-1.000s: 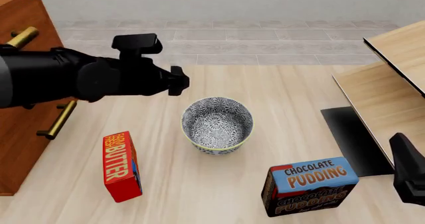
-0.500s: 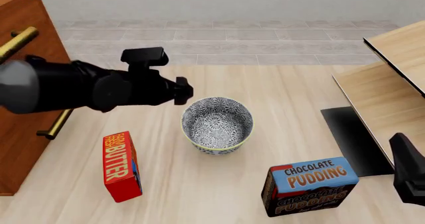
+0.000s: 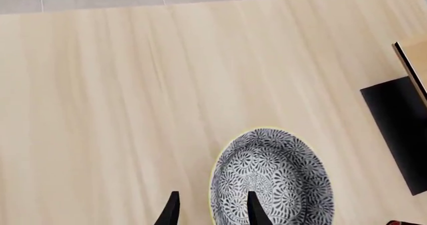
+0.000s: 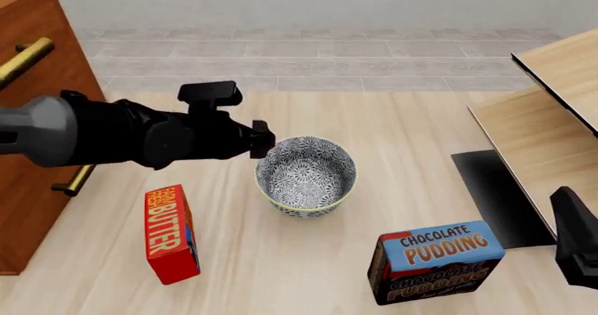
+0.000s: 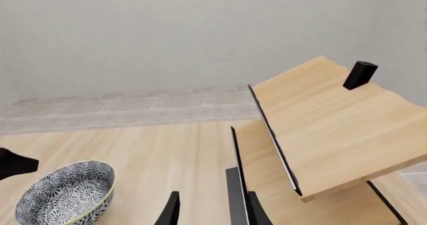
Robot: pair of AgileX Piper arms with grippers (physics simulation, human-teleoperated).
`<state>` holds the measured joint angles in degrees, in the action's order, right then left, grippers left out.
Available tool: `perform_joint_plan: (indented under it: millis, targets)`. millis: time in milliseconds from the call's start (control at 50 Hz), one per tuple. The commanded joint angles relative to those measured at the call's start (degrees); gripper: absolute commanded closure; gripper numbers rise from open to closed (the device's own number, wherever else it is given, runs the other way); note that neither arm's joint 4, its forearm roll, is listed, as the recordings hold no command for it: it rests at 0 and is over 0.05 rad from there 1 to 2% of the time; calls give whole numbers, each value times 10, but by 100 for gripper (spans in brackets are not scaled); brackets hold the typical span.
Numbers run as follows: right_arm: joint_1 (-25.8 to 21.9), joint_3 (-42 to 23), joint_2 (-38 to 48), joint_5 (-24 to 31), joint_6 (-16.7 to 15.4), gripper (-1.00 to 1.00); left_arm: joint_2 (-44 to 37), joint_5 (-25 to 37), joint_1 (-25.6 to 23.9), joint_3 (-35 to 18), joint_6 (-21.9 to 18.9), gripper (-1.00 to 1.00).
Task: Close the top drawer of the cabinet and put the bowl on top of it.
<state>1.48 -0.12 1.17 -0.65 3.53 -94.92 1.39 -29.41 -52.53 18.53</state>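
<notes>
Black and extended, the left gripper (image 4: 263, 139) is descending from the cabinet (image 4: 38, 119) toward the bowl (image 4: 306, 175), its fingers (image 3: 252, 210) parted still above and short of the bowl's left rim, indicating the pickup is starting while the bowl sits right of the cabinet.

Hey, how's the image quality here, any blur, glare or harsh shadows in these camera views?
Front view: sharp, flat even light, no glare, the bowl patterned crisply with barely any shadow. Left wrist view: equally sharp, the left gripper fingertips cut off at the frame edge. Right wrist view: clean render, the plain grey wall featureless.
</notes>
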Motion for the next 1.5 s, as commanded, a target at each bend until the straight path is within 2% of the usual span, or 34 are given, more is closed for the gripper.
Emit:
perform_joint_plan:
  millis: [20, 1500]
  targets:
    - [1, 0, -3, 2, 0, -100, -13, -13, -4, 7, 8, -100]
    - [-1, 1, -1, 1, 0, -100, -81, -77, -30, 35, 51, -100]
